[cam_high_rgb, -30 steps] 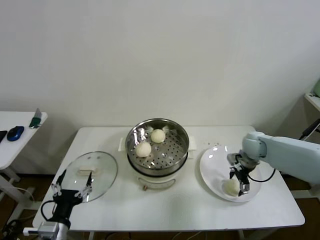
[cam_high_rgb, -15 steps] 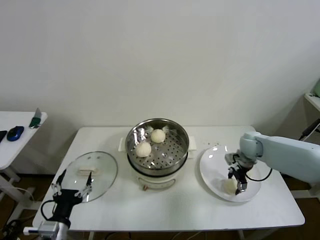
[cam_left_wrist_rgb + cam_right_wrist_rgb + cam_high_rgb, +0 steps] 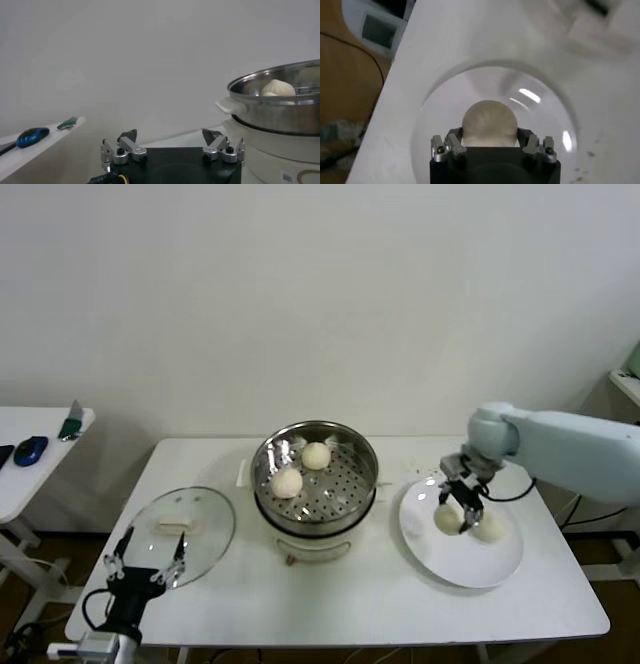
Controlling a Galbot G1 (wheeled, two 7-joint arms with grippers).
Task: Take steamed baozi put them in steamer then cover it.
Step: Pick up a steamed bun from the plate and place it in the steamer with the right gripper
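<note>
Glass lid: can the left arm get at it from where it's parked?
Probably yes: the left gripper hangs open at the glass lid's near edge, nothing between them.

The head view looks forward and down from above, taking in the whole surface (image 3: 330, 594) with the steamer (image 3: 315, 474) at centre. The left wrist view sits low, level, near the steamer (image 3: 280, 100), which both share. The right wrist view looks straight down, close over the plate (image 3: 435, 125), at 3 o'clock in the head view.
</note>
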